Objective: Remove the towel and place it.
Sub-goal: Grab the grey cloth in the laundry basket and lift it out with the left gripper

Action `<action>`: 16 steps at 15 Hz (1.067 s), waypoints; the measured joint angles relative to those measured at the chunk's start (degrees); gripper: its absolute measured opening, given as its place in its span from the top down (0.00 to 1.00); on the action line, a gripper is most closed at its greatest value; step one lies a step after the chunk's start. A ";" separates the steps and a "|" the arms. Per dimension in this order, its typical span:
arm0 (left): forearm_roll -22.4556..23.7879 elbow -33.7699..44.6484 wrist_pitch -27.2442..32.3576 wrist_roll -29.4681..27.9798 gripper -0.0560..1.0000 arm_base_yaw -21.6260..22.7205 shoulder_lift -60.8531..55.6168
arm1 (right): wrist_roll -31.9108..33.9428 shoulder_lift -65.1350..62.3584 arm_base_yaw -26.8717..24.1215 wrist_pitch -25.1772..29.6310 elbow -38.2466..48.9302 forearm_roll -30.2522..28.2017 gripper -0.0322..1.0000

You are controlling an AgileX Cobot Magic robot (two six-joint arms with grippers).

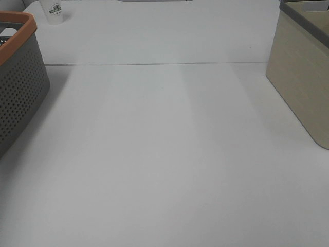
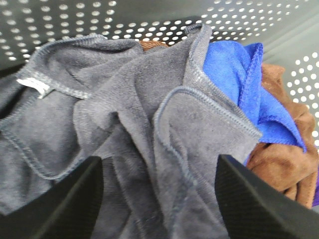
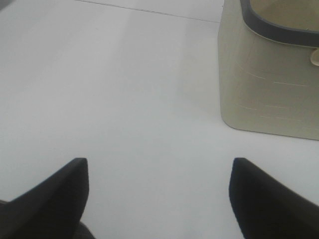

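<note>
Grey perforated plastic, orange rim: the basket [image 1: 23, 87] sits at one edge of the white table [image 1: 164, 164]. A white cup [image 1: 53, 11] with a dark print stands just past the basket, further back on the table. A beige bin [image 1: 303, 87] with a dark rim is well apart from the basket, at the opposite edge.

Inside the basket is a pile of cloths. The towel [image 2: 134, 124] (charcoal terry, stitched hems) lies crumpled on top, folded over itself in several ridges, with one part lying up against the basket's holed wall. Its pale tag [image 2: 34, 85] shows at a hem near that wall. A blue cloth [image 2: 234, 69] is tucked partly under the towel's folded corner, touching it. A brown cloth [image 2: 284, 159] lies under the blue one against the basket's side wall, and a sliver of purple [image 2: 315, 191] shows beside the brown. Nothing covers the towel.

The left gripper [image 2: 159, 164] is inside the basket, fingers spread wide and gripping nothing. The towel fills the gap between them and runs on beyond both tips. I can't tell whether the pads touch the fabric.

The right gripper [image 3: 159, 162] is outside the basket, over bare table near the beige bin, fingers also spread wide with nothing between them.
</note>
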 joint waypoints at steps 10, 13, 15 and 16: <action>3.27 -0.23 0.34 -5.61 0.95 0.00 0.63 | 1.49 0.00 0.00 0.00 0.00 0.11 0.23; 4.07 -0.23 -0.86 -6.53 0.95 0.00 -0.06 | 1.49 0.00 0.00 0.00 0.00 0.46 0.23; 4.64 -0.23 -2.92 -6.76 0.95 0.00 -1.78 | 1.49 0.00 0.00 0.00 0.00 0.46 0.23; 4.81 -0.23 -4.98 -6.88 0.95 0.00 -4.01 | 1.49 0.00 0.00 0.00 0.00 0.46 0.23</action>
